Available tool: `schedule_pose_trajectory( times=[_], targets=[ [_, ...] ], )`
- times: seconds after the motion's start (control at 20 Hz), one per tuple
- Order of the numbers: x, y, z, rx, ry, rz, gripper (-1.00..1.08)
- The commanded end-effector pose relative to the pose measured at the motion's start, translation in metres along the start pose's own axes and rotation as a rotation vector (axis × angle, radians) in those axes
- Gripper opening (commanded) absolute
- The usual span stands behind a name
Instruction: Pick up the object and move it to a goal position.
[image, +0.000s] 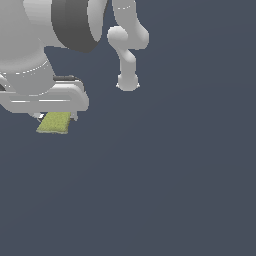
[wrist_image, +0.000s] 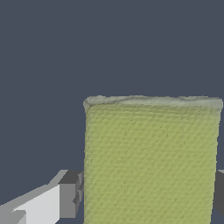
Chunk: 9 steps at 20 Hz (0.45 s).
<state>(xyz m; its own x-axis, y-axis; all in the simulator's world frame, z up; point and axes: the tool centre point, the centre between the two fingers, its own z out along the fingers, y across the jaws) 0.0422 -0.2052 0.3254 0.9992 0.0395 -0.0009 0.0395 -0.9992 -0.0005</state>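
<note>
Exterior overhead — wrist close (shared block (image: 54, 122))

Flat even simulator light, dim slate backdrop, no cast shadows, soft low-resolution edges

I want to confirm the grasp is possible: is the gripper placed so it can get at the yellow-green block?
Probably yes. The gripper straddles the yellow-green block, one finger on each side.

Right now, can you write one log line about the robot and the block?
gripper: around block, contact unclear | yellow-green block: between fingers | surface: dark grey
</note>
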Motion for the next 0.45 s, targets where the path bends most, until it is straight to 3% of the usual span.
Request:
schedule_pose_trajectory(
  times=[0.0, 0.4],
  targets=[
    [0.0019, 0.0037, -0.0065, 0.0, 0.001, -0.001, -1.0],
    [0.0039, 0.0067, -0.0106, 0.0, 0.001, -0.001, -1.0]
  ],
)
